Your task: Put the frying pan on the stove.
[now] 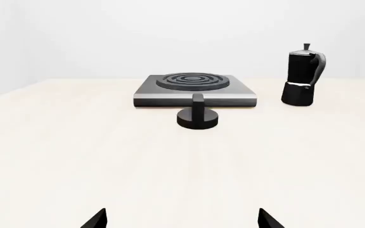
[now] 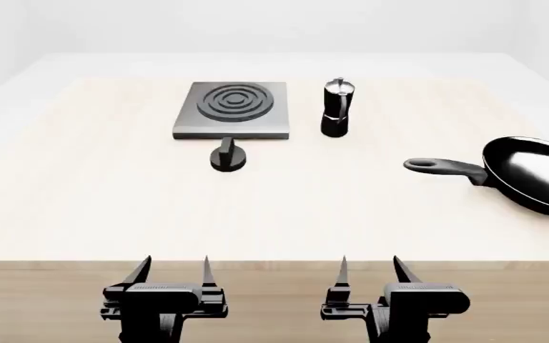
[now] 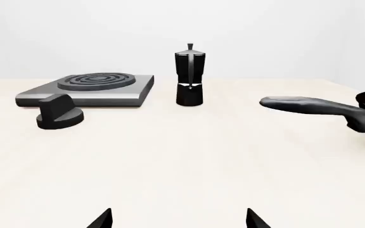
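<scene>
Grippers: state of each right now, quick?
Left gripper: open, holding nothing, at the near edge of the table.
Right gripper: open, holding nothing, well short of the frying pan.

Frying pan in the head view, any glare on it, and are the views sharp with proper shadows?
Head view: the frying pan shows a bright reflection inside; everything is sharp. Left wrist view: crisp, the stove casts almost no shadow. Right wrist view: equally crisp, flat even lighting, the moka pot barely shadowed.

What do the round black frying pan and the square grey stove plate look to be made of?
Round black frying pan: glossy coated metal, seemingly, since its inside mirrors light; handle matte black. Square grey stove plate: probably brushed metal with a soft sheen; raised ring burner darker and duller.
</scene>
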You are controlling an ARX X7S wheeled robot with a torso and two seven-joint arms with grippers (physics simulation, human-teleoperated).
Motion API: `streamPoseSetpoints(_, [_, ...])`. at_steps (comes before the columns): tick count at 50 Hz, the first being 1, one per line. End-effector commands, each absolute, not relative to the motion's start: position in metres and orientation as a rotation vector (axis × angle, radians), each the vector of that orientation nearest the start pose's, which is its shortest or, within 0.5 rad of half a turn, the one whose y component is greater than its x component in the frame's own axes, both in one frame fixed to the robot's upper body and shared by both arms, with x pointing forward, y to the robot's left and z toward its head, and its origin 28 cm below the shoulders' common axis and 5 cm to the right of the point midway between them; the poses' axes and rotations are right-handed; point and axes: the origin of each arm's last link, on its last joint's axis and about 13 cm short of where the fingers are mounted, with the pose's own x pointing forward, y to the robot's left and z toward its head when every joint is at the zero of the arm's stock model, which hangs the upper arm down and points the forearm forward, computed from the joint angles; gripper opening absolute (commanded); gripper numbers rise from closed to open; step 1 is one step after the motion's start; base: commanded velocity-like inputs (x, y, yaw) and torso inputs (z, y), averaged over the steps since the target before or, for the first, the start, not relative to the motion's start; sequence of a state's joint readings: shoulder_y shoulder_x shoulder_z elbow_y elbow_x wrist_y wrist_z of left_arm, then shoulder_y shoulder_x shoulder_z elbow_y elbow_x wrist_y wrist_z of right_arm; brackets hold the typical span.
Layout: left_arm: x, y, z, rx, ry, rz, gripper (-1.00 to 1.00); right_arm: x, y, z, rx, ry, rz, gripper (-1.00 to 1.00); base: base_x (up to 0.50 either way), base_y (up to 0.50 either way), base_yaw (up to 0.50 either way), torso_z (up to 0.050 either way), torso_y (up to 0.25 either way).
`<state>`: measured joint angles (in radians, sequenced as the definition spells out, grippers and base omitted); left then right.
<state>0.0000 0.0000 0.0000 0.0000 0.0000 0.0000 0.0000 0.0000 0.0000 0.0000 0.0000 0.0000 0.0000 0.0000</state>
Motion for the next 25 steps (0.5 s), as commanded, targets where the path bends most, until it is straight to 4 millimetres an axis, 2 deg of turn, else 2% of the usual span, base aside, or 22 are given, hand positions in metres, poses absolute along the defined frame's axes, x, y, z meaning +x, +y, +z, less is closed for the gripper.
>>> streamPoseSetpoints(1, [0.209, 0.206, 0.02, -0.016, -0.009, 0.002, 1.0, 0.208, -0.097, 0.023, 0.022, -0.015, 0.0, 1.0, 0.0, 0.0, 0.0, 0.0, 0.0])
streamPoseSetpoints(17, [0.198, 0.209, 0.043, -0.015, -0.062, -0.005, 1.0, 0.198, -0.096, 0.055, 0.026, -0.082, 0.013, 1.0, 0.0, 0.0, 0.0, 0.0, 0.0])
streamPoseSetpoints(25, [0.193, 0.209, 0.046, -0.026, -0.078, -0.002, 1.0, 0.197, -0.097, 0.058, 0.03, -0.093, 0.015, 1.0, 0.07, 0.0, 0.0, 0.0, 0.0])
